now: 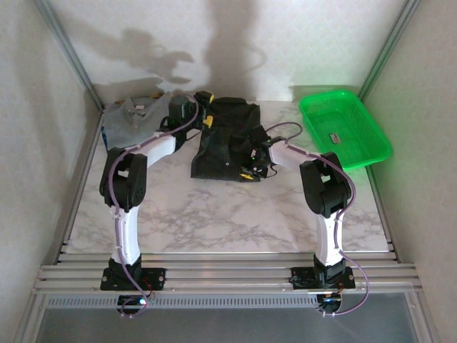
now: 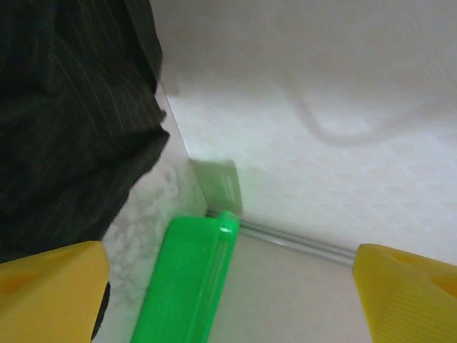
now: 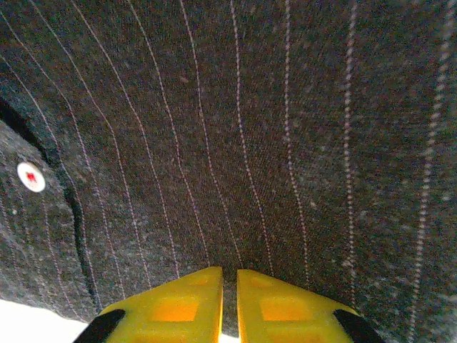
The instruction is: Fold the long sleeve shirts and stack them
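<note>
Arms, two, bolted at the near table [image 1: 235, 221] edge. Shirts, several; basket, one. Right gripper [image 3: 228, 282] jaws nearly closed, pinching the dark shirt [image 1: 221, 143] at its near right edge. Dark shirt is charcoal-black with fine pale pinstripes and a white button [image 3: 31, 176] with red thread, lying mid-table. Left gripper [image 1: 209, 107] at its far edge, jaws wide apart, holding nothing. Grey-blue shirt [image 1: 132, 118] folded atop the stack far left. Green basket [image 1: 378, 139] far right, label inside unreadable.
</note>
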Robot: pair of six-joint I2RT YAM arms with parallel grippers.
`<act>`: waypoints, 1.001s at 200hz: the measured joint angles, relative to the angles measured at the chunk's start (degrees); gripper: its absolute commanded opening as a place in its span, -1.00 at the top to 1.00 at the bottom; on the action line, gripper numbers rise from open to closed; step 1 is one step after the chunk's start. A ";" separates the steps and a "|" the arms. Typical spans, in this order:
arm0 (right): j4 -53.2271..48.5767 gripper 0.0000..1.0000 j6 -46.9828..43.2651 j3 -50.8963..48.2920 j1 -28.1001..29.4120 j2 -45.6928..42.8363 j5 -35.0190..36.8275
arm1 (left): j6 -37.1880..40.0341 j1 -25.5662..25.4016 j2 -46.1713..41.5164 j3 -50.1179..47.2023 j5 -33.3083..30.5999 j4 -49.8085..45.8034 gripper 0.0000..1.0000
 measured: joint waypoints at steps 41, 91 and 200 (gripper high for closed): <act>-0.94 0.70 1.62 3.91 -0.17 -0.11 1.70 | 12.70 0.15 -8.72 7.67 -4.63 -19.04 -0.95; -1.68 0.73 3.15 11.32 -1.25 1.31 3.48 | 20.92 -8.35 -23.02 -2.93 -9.38 -24.37 -0.34; 1.46 0.62 9.07 21.99 -3.96 10.14 2.71 | 20.61 -19.41 -22.34 -27.58 -16.26 -19.93 0.68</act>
